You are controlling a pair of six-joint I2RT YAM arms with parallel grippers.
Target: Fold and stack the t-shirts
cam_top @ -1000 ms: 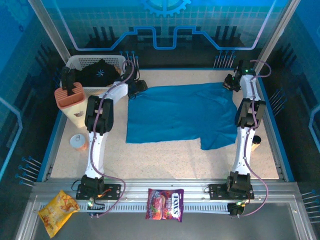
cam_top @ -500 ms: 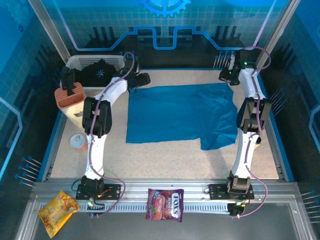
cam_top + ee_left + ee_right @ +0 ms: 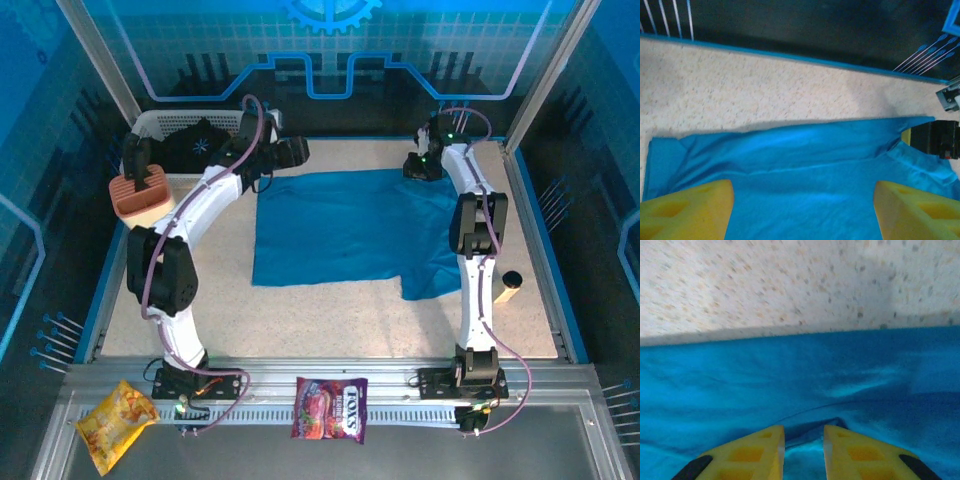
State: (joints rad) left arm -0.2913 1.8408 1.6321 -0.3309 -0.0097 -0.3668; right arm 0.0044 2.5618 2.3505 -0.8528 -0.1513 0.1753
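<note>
Shirt (image 3: 350, 225) spread flat on worktop (image 3: 300, 310).
Left claw (image 3: 803, 185) gapes wide over its far edge; right claw (image 3: 804, 429) nearly together at a fold, grip impossible to tell.

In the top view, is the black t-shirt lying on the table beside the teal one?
No, the black t-shirt sits inside the white basket at the far left corner, apart from the teal t-shirt.
</note>
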